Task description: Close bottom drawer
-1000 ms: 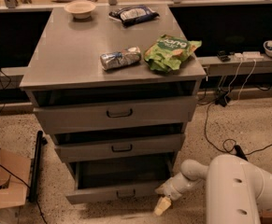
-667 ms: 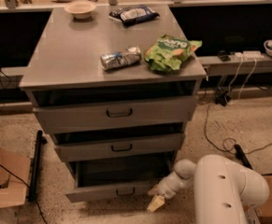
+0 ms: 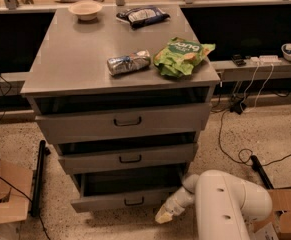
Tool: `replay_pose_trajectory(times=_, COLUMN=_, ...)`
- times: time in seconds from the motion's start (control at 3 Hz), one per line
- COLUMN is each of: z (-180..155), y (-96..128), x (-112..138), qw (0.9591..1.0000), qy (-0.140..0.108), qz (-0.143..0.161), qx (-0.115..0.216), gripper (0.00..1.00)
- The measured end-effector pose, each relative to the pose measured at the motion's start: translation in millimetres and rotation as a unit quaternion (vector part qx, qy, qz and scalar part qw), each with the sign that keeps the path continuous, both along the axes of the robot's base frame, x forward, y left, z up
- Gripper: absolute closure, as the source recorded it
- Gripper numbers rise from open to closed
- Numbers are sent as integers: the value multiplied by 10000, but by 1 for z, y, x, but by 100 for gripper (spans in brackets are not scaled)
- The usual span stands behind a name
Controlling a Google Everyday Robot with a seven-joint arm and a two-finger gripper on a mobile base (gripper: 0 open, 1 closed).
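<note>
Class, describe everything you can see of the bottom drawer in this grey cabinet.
The bottom drawer is grey, metal-looking, the lowest of three. It stands pulled out, level, its shallow dark inside showing behind a low front panel with a small dark bar handle at the middle. The gripper sits low by its front corner, picture right; contact cannot be told.

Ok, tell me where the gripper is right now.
In the camera view the gripper is low and right of centre, by the right front corner of the open bottom drawer.

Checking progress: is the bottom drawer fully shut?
No, the bottom drawer stands pulled out, its tray interior showing, with the gripper near its front corner.
</note>
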State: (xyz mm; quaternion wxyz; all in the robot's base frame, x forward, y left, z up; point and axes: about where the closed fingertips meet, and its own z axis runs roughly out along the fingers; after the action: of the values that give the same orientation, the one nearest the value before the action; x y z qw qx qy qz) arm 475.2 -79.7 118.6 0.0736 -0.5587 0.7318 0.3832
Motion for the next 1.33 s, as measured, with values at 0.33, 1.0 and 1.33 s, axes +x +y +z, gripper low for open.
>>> replay_pose_trajectory(times=0.33, z=4, y=0, x=27, qw=9996, qy=-278, qz=-41, qx=-17, gripper=100)
replay_pose_trajectory(times=1.0, z=4, y=3, x=35, qw=9991, qy=-408, qz=-38, qx=-52, gripper=100)
replay_pose_trajectory(times=1.33, z=8, y=3, x=55, qw=9962, qy=-867, qz=-34, qx=-115, gripper=100)
